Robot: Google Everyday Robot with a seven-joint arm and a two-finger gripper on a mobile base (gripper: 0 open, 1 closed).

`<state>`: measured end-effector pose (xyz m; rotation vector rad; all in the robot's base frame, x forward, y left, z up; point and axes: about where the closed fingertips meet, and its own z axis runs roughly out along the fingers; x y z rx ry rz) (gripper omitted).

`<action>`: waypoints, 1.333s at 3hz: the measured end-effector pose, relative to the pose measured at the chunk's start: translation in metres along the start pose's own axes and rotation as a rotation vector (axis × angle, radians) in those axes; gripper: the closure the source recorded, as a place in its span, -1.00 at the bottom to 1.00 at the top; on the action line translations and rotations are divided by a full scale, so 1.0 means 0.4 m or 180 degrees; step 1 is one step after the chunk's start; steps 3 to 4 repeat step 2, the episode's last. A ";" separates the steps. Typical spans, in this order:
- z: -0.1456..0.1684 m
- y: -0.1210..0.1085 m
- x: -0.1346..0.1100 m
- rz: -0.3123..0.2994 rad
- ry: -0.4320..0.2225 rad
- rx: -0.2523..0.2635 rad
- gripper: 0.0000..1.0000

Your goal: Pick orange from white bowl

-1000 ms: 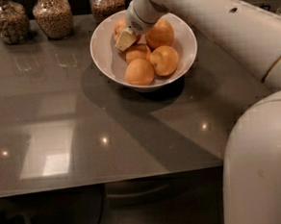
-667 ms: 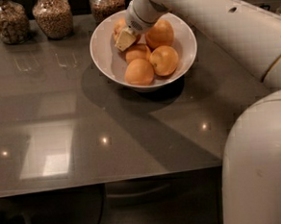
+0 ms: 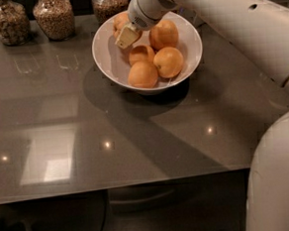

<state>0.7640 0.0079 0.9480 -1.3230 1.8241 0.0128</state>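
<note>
The white bowl (image 3: 107,60) stands at the back middle of the grey table. Several oranges lie in it, among them a large one (image 3: 163,34) at the back and two at the front (image 3: 142,75) (image 3: 168,62). My gripper (image 3: 124,30) reaches in from the upper right over the bowl's back left. It is shut on one orange (image 3: 119,20), which sits high at the back-left rim, partly hidden behind a cream finger (image 3: 127,36).
Three glass jars of grain (image 3: 6,20) (image 3: 54,15) (image 3: 109,3) stand along the table's back edge, left of the bowl. My white arm (image 3: 237,21) crosses the right side. The grey tabletop (image 3: 87,141) stretches toward the front edge.
The gripper has risen slightly up and to the left with the orange in it, which now shows above the bowl's back-left rim. The bowl and the other oranges have not moved.
</note>
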 end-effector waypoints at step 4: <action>-0.101 0.006 -0.052 -0.0221 -0.0285 -0.0028 1.00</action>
